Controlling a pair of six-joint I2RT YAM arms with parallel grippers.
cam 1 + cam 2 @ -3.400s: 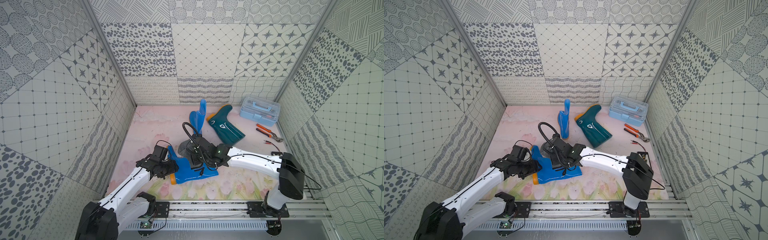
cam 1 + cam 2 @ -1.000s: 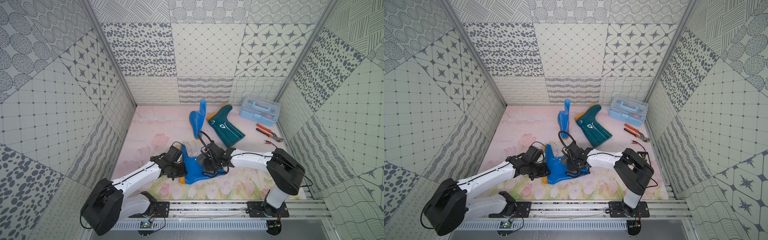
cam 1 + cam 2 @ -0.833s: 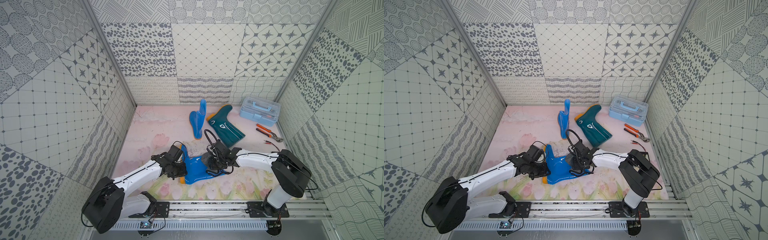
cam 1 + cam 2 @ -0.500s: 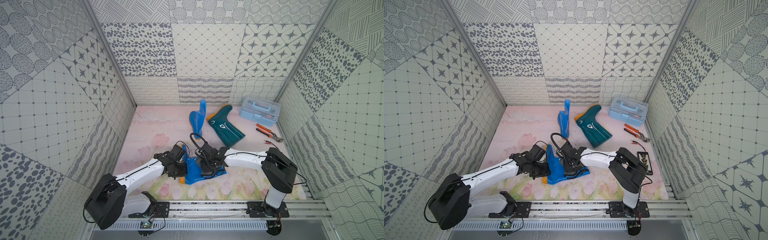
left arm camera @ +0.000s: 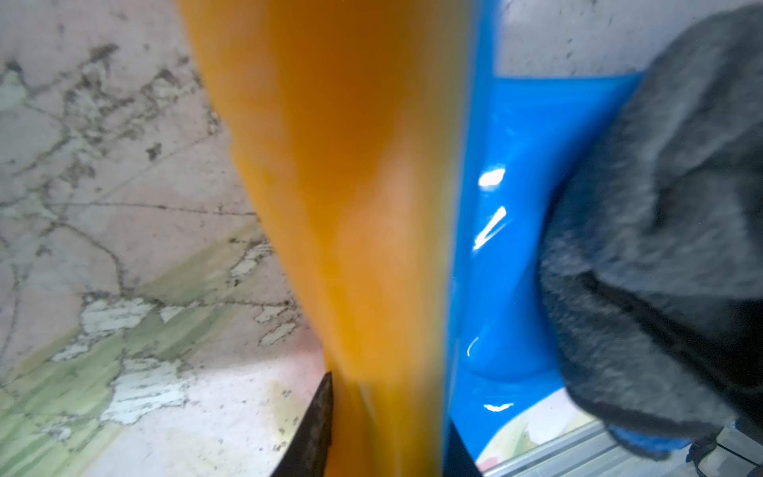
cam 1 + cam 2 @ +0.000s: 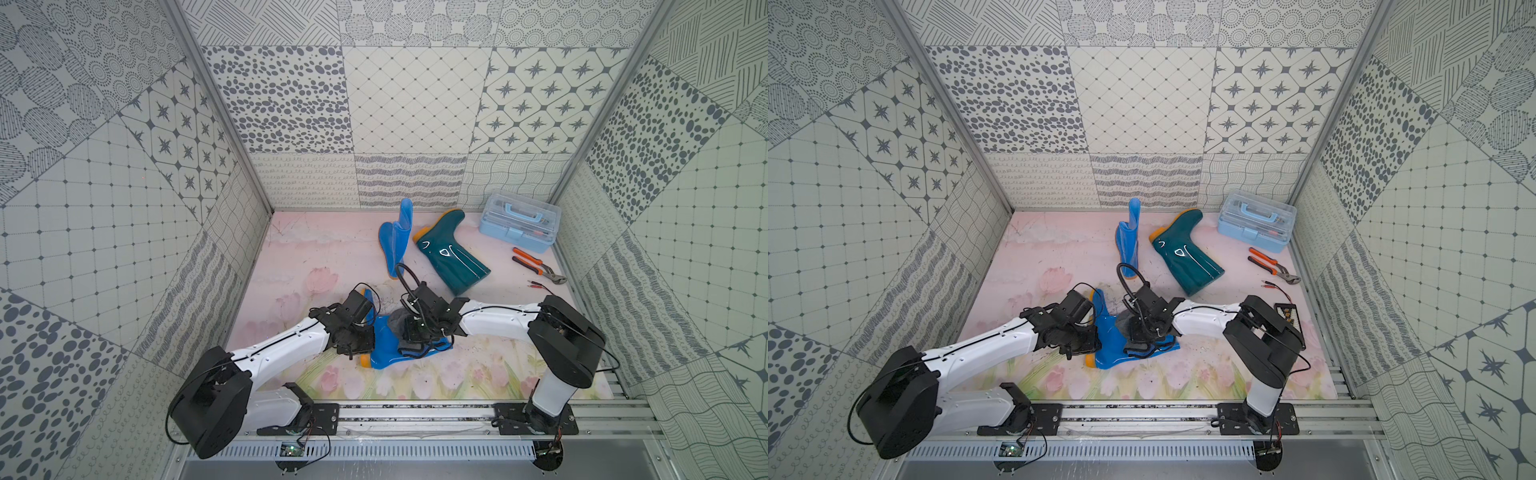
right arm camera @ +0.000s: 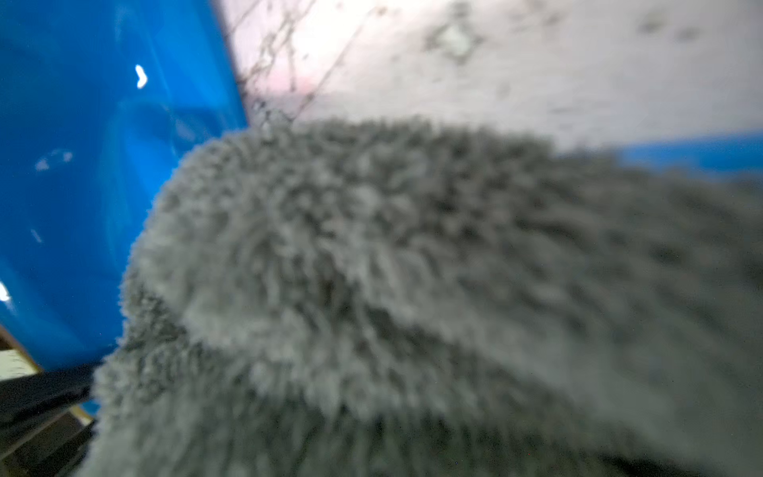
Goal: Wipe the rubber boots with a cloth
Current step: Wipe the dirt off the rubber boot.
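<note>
Down at the front, both arms reach low over the table, wrists meeting at the centre. The near blue boot lies on its side there, with its orange sole turned toward the left arm. The left gripper is clamped on that sole. In the left wrist view, a dark finger presses against the orange edge.

From the other side the right arm comes in almost level. The right gripper is pinched tight on the cloth, a fluffy grey wad pressed onto the boot's shaft, with its blue trim hanging at the front.

Further back, the standing blue boot is upright. Just beside it the teal boot lies flat, foot toward the back wall. There is a small white outline mark on its shaft, too small to read. Orange-handled pliers lie off to the right.

In the far right corner sits the toolbox, pale blue with its clear lid shut. Bits show through the lid, too small to make out.
</note>
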